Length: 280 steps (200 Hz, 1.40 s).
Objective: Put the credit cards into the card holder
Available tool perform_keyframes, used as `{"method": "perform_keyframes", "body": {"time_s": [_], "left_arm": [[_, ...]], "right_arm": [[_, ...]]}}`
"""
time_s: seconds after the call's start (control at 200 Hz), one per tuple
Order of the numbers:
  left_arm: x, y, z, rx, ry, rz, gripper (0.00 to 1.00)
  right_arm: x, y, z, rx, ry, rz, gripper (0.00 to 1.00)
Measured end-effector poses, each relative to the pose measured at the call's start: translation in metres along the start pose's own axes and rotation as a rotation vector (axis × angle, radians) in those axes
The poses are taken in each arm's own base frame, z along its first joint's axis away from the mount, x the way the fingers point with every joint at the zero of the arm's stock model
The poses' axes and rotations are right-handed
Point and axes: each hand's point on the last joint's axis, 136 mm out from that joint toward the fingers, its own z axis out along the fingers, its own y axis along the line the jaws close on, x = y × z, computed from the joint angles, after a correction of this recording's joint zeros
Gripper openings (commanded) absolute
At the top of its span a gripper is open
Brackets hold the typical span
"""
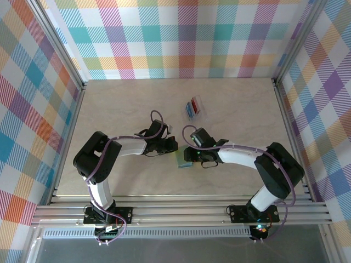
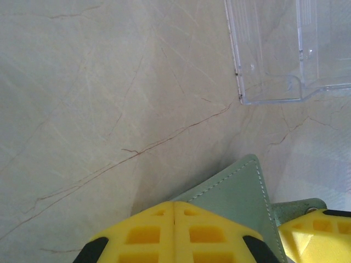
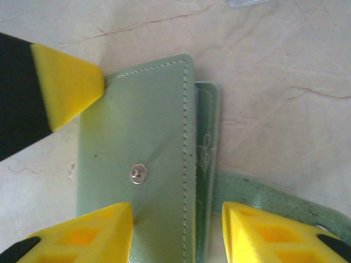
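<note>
The grey-green card holder [image 3: 142, 131] lies closed on the table, with its stud [image 3: 137, 173] facing up and a strap trailing to the right. My right gripper [image 3: 178, 224] is open and straddles the holder's stitched edge; one finger [image 3: 88, 235] rests on its face. My left gripper [image 2: 174, 204] is shut, with nothing between the fingers, and its tip [image 3: 74, 82] touches the holder's far corner [image 2: 236, 189]. In the top view the holder [image 1: 182, 160] sits between both grippers. Red and blue credit cards [image 1: 192, 106] stand in a clear tray farther back.
The clear plastic tray [image 2: 269, 60] sits just beyond the card holder, a short gap away. The marbled tabletop [image 1: 120, 109] is bounded by checked walls on three sides and a metal rail at the near edge.
</note>
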Motion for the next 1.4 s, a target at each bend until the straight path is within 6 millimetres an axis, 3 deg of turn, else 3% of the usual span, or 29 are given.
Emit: {"method": "perform_keyframes", "body": {"time_s": [0.225,0.51,0.675,0.83,1.01,1.145,1.24,1.4], "left_arm": [[0.0,0.0,0.0,0.005,-0.007,0.003,0.0],[0.0,0.0,0.0,0.011,-0.016,0.008,0.0],[0.001,0.0,0.0,0.018,-0.02,0.003,0.01],[0.002,-0.003,-0.001,0.047,-0.022,-0.016,0.15],[0.014,-0.014,-0.011,0.122,0.015,-0.041,0.28],[0.023,-0.015,-0.018,0.131,0.039,-0.056,0.23],[0.024,-0.016,-0.022,0.136,0.037,-0.054,0.16],[0.03,-0.008,-0.021,0.106,0.05,-0.071,0.1]], "right_arm": [[-0.003,0.01,-0.004,-0.051,-0.004,-0.002,0.36],[-0.004,0.008,-0.006,-0.041,-0.01,-0.008,0.24],[-0.006,0.012,-0.007,-0.055,-0.011,-0.011,0.0],[-0.009,0.01,-0.01,-0.043,-0.027,-0.015,0.0],[-0.012,0.003,-0.034,0.014,-0.089,-0.027,0.0],[-0.021,-0.012,-0.049,0.106,-0.158,-0.029,0.0],[-0.016,-0.02,-0.05,0.2,-0.163,-0.062,0.0],[-0.017,-0.003,-0.045,0.309,-0.165,-0.168,0.0]]}}
